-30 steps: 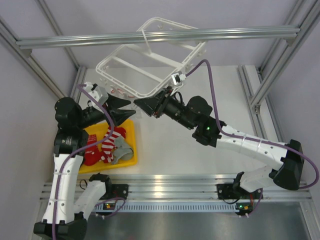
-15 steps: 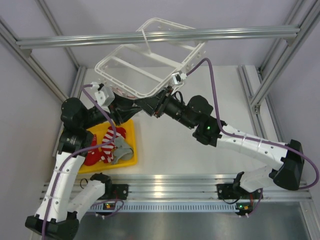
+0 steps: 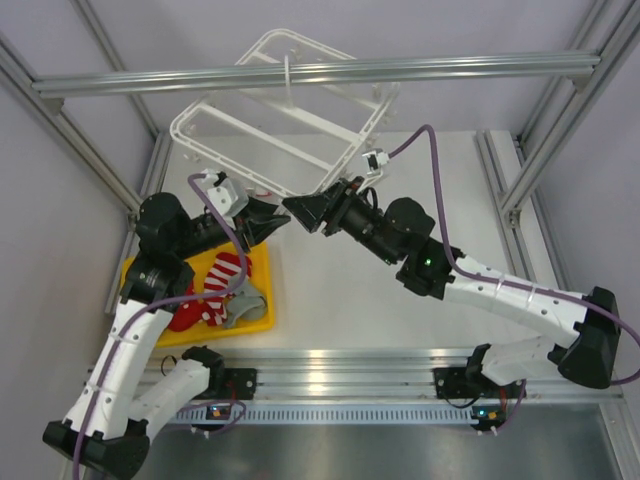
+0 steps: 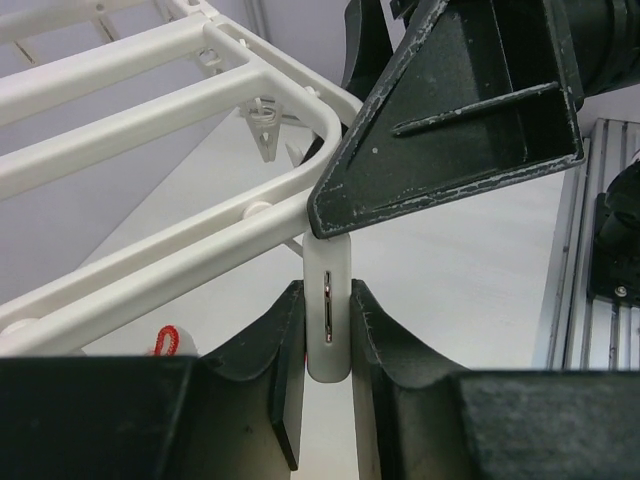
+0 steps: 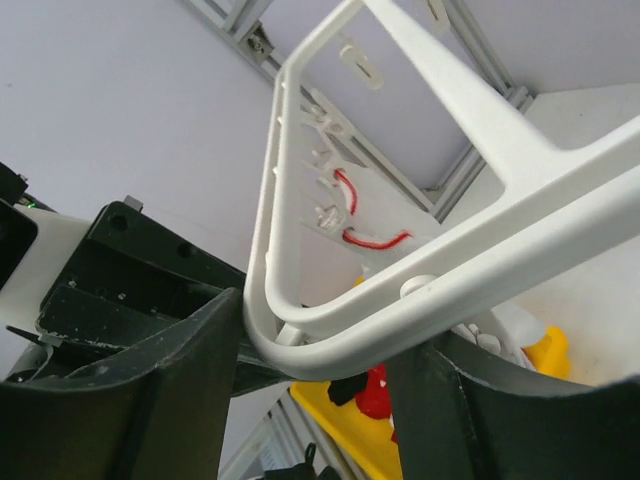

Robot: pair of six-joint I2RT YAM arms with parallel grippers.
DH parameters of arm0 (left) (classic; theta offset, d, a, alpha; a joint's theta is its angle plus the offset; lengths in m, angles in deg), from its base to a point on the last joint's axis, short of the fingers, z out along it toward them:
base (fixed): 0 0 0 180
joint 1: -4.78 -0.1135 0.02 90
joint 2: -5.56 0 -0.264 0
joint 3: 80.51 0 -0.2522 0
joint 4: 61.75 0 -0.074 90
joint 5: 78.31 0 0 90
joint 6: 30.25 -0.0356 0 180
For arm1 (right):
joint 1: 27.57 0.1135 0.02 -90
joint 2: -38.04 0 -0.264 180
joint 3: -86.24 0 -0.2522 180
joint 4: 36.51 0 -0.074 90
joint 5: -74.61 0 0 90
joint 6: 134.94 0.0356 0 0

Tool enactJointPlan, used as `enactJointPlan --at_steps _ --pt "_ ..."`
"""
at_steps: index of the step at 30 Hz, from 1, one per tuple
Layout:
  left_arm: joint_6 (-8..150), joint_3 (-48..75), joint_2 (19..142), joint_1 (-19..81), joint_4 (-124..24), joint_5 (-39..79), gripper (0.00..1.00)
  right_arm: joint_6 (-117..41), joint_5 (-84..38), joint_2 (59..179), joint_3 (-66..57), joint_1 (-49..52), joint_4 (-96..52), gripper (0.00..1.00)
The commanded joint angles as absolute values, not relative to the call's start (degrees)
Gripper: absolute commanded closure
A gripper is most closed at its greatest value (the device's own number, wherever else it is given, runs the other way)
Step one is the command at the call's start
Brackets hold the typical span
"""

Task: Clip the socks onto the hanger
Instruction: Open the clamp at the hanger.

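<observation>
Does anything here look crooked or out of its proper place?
Yes. The hanger is tilted, not level: the right gripper is open around one rounded corner, and the left gripper pinches a clip under that corner between its fingers. The clip holds no sock; the socks lie in the yellow tray.

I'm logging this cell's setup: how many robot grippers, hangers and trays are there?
grippers: 2 (left gripper, pinching a clip; right gripper)
hanger: 1
yellow tray: 1
total: 4
The socks in the tray are too heaped to count.
</observation>
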State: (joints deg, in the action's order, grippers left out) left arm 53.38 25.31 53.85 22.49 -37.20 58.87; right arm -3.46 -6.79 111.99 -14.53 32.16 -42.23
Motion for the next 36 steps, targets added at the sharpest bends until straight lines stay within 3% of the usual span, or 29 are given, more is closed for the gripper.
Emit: enactJointPlan --at_steps 1,36 --pt "51.0 22.9 54.2 23.1 -35.7 58.3 1.0 -4.4 -4.1 109.6 -15.0 31.3 -44.5 0.43" --pt "41.6 30.4 51.0 29.2 -41.8 49.8 1.0 2.0 -5.5 108.8 -18.4 31.5 -42.7 0.42"
